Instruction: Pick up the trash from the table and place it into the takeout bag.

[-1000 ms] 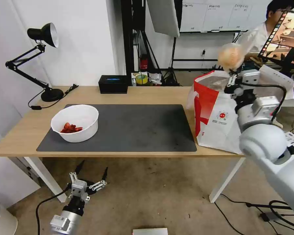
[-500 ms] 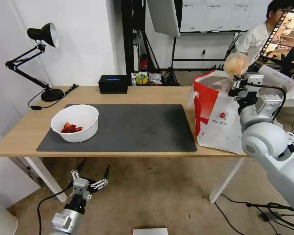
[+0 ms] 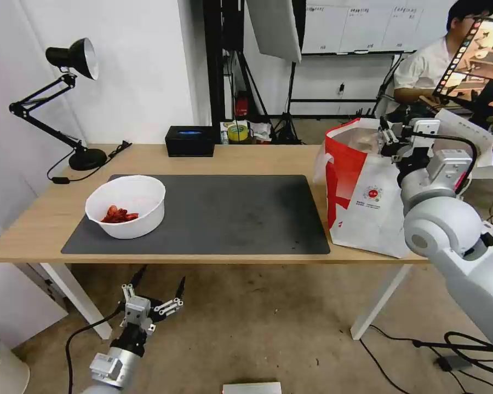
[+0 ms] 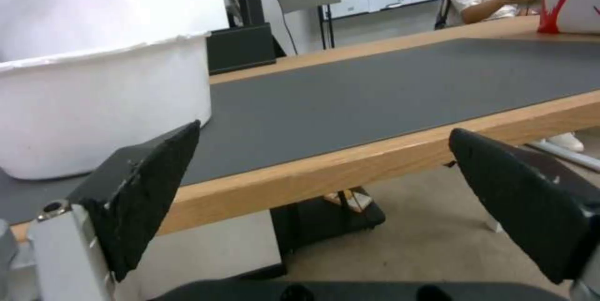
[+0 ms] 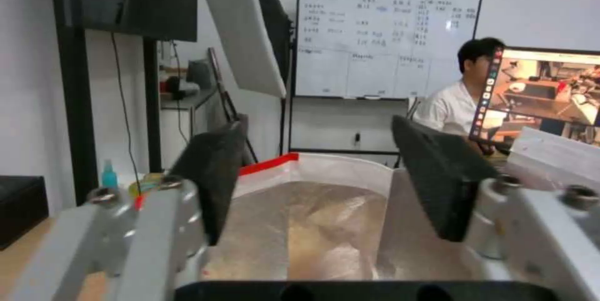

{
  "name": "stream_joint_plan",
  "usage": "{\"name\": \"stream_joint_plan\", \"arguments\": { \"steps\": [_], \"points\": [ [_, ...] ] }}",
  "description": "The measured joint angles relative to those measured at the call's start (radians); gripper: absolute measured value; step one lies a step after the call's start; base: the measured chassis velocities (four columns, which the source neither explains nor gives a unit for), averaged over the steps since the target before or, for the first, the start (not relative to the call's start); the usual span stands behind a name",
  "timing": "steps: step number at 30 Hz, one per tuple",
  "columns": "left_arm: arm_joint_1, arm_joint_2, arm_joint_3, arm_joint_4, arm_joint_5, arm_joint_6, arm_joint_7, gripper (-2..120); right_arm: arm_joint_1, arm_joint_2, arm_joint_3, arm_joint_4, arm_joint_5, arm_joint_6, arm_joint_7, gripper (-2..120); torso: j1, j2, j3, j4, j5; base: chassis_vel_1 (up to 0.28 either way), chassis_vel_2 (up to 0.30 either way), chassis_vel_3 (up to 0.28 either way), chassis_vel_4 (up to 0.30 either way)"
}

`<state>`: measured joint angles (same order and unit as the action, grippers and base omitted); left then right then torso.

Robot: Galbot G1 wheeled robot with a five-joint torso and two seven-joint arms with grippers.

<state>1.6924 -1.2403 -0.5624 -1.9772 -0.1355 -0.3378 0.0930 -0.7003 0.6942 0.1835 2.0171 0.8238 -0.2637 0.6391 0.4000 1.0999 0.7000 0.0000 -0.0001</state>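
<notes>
One white bowl with red scraps (image 3: 126, 206) remains; right gripper (image 3: 389, 138) hangs open, empty, above boxy white takeout bag (image 3: 367, 191); open left gripper (image 3: 154, 284), in front of the table, should probably grasp the bowl.

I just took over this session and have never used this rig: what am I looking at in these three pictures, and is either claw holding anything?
You are seeing a two-armed wheeled robot from its own cameras. The wide picture comes from its head; the other two come from cameras on each wrist, looking out between the fingers.

The right claw hovers over the open takeout bag, open and empty; its wrist picture looks into the silvery lining. The left claw hovers in front of the table edge, open and empty too.

On the dark grey mat stands a white bowl with red scraps. A black tissue box and a desk lamp sit farther back.
</notes>
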Motion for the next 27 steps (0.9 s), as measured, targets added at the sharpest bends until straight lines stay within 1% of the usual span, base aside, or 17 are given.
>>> {"name": "stream_joint_plan", "arguments": {
  "steps": [1,2,3,4,8,9,11,12,16,17,19,20,23,24,27],
  "points": [
    [0.0,0.0,0.0,0.0,0.0,0.0,0.0,100,0.0,0.0,0.0,0.0,0.0,0.0,0.0,69,0.0,0.0,0.0,0.0,0.0,0.0,0.0,0.0,0.0],
    [-0.002,0.001,0.0,0.0,0.0,0.001,0.0,100,0.003,0.002,-0.005,-0.001,0.0,0.0,-0.001,76,0.0,0.0,0.0,0.0,0.0,0.0,0.0,0.0,0.0],
    [-0.003,0.001,0.0,0.0,-0.001,0.001,0.0,100,0.005,0.003,-0.009,-0.002,-0.001,0.0,-0.002,79,0.0,0.0,0.0,0.0,0.0,0.0,0.0,0.0,0.0],
    [-0.003,0.001,0.0,0.0,-0.001,0.001,0.0,100,0.005,0.003,-0.009,-0.002,-0.001,0.0,-0.002,79,0.0,0.0,0.0,0.0,0.0,0.0,0.0,0.0,0.0],
    [-0.003,0.001,-0.003,0.001,-0.002,0.002,0.0,100,0.007,0.008,-0.022,-0.003,-0.002,0.004,-0.012,97,0.0,0.0,0.0,0.0,0.0,0.0,0.0,0.0,0.0],
    [-0.003,0.001,-0.003,0.001,-0.002,0.002,0.0,100,0.007,0.008,-0.022,-0.003,-0.002,0.004,-0.012,97,0.0,0.0,0.0,0.0,0.0,0.0,0.0,0.0,0.0],
    [-0.001,0.001,-0.007,0.001,-0.003,0.002,0.0,100,-0.003,0.008,-0.024,0.006,-0.004,0.034,-0.056,100,0.0,0.0,0.0,0.0,0.0,0.0,0.0,0.0,0.0],
    [-0.001,0.001,-0.007,0.001,-0.003,0.002,0.0,100,-0.003,0.008,-0.024,0.006,-0.004,0.034,-0.056,100,0.0,0.0,0.0,0.0,0.0,0.0,0.0,0.0,0.0],
    [0.004,0.001,-0.013,0.0,-0.007,0.0,0.0,100,-0.061,0.008,-0.023,0.046,-0.006,0.143,-0.194,100,0.0,0.0,0.0,0.0001,0.0001,0.0,0.0,0.0,0.0],
    [0.004,0.001,-0.013,0.0,-0.007,0.0,0.0,100,-0.061,0.008,-0.023,0.046,-0.006,0.143,-0.194,100,0.0,0.0,0.0,0.0001,0.0001,0.0,0.0,0.0,0.0],
    [0.006,0.0,-0.017,-0.001,-0.009,-0.001,0.0,100,-0.108,0.005,-0.016,0.086,0.0,0.207,-0.284,100,0.0,0.0,0.0,0.0,0.0,0.0,0.0,0.0,0.0],
    [0.006,0.0,-0.017,-0.001,-0.009,-0.001,0.0,100,-0.108,0.005,-0.016,0.086,0.0,0.207,-0.284,100,0.0,0.0,0.0,0.0,0.0,0.0,0.0,0.0,0.0],
    [0.008,-0.005,-0.019,-0.003,-0.009,-0.006,0.0,100,-0.175,-0.004,-0.002,0.137,0.002,0.243,-0.365,100,0.0,0.0,0.0,0.0,-0.0001,0.0,0.0,0.0,0.0],
    [0.008,-0.005,-0.019,-0.003,-0.009,-0.006,0.0,100,-0.175,-0.004,-0.002,0.137,0.002,0.243,-0.365,100,0.0,0.0,0.0,0.0,-0.0001,0.0,0.0,0.0,0.0],
    [0.009,-0.009,-0.026,-0.005,-0.01,-0.015,-0.001,100,-0.26,-0.008,0.022,0.181,-0.024,0.249,-0.405,100,0.0,0.0,0.0,0.0,0.0,0.0,0.0,0.0,0.0]
  ]
}}
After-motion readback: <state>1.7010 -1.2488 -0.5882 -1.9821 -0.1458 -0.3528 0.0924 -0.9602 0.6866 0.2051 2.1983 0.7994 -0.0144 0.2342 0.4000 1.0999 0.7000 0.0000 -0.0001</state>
